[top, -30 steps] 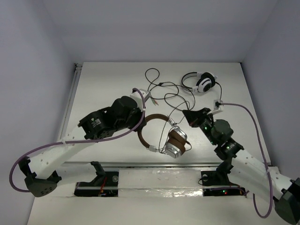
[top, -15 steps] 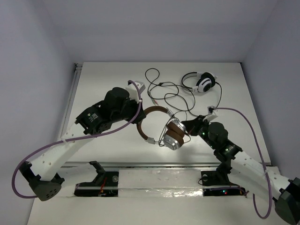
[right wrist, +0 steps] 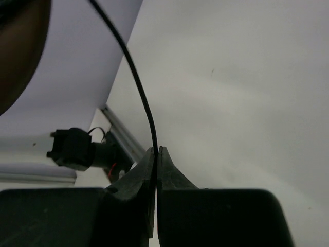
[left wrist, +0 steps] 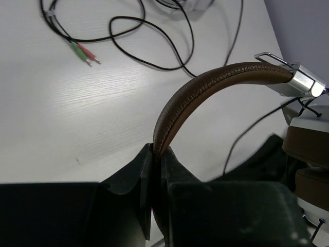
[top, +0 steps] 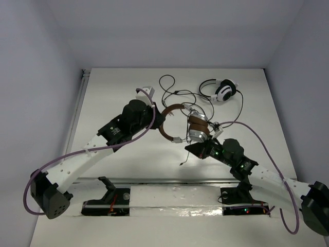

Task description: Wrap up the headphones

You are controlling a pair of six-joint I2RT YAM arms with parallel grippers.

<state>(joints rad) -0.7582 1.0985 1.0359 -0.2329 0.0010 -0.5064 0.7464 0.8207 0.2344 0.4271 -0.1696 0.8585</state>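
Observation:
The headphones [top: 197,128] have a brown headband [top: 172,109], brown pads and silver cups, and are held off the table. My left gripper [top: 160,118] is shut on the headband, which arches up out of the jaws in the left wrist view [left wrist: 205,87]; a silver cup yoke [left wrist: 303,82] shows at the right. My right gripper [top: 189,147] sits just below the cups, shut on the thin black cable [right wrist: 136,82]. The cable runs up out of the closed jaws [right wrist: 156,152]. A short cable end [top: 182,162] hangs below the gripper.
White-and-black headphones [top: 222,90] lie at the back right. Loose loops of black cable [top: 175,95] lie behind the held headphones, with green and pink plugs [left wrist: 85,54]. A metal rail [top: 175,181] runs along the table's near edge.
My left gripper has carried the headphones away from the near edge and turned them. My right gripper has moved left and nearer, ending below the cups with the cable in it.

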